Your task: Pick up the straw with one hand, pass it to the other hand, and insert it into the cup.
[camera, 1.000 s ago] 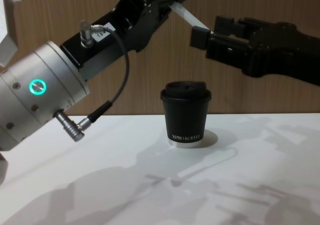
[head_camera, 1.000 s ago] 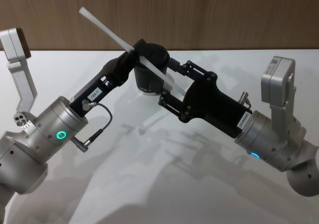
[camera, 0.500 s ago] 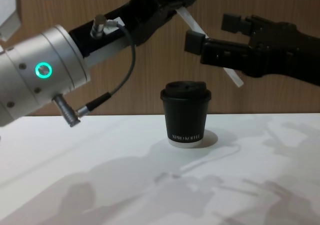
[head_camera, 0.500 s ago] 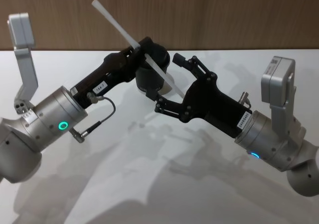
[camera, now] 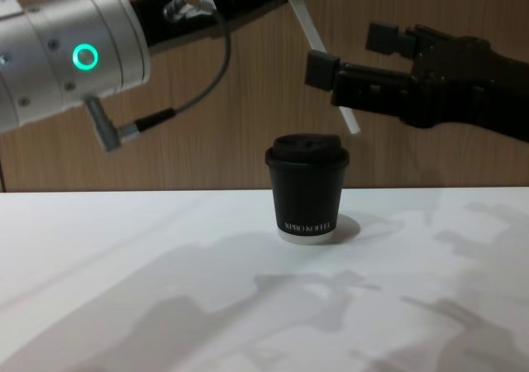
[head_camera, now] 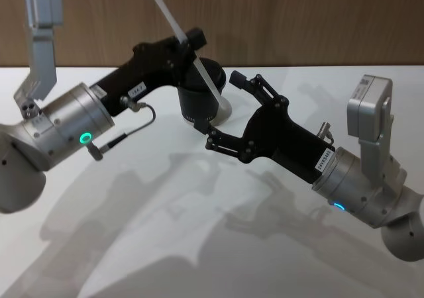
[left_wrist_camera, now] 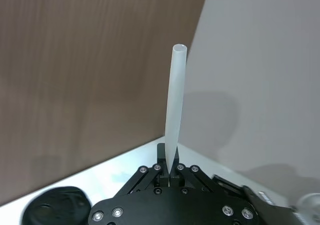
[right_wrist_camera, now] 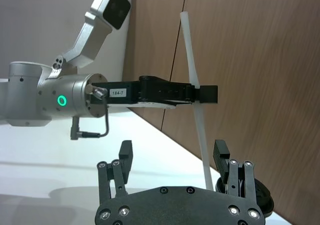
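My left gripper (head_camera: 189, 43), the one with the silver wrist and green ring, is shut on the white straw (head_camera: 173, 18) and holds it steeply tilted above the table. In the left wrist view the straw (left_wrist_camera: 175, 105) rises from the shut fingertips (left_wrist_camera: 169, 157). The all-black right gripper (head_camera: 222, 111) is open, and the straw's lower end hangs between its spread fingers without being gripped. The black lidded cup (camera: 307, 190) stands upright on the table below both grippers. From the right wrist I see the straw (right_wrist_camera: 192, 70) clamped in the left gripper (right_wrist_camera: 200, 94).
The white table (camera: 165, 289) stretches wide around the cup, with a wooden wall (camera: 207, 140) behind it. A thin black cable (head_camera: 136, 131) loops under the left wrist. The cup's lid (left_wrist_camera: 55, 205) sits low in the left wrist view.
The right gripper opened and let go of the straw. The left arm rose and swung the straw more upright, its lower end moving towards the cup.
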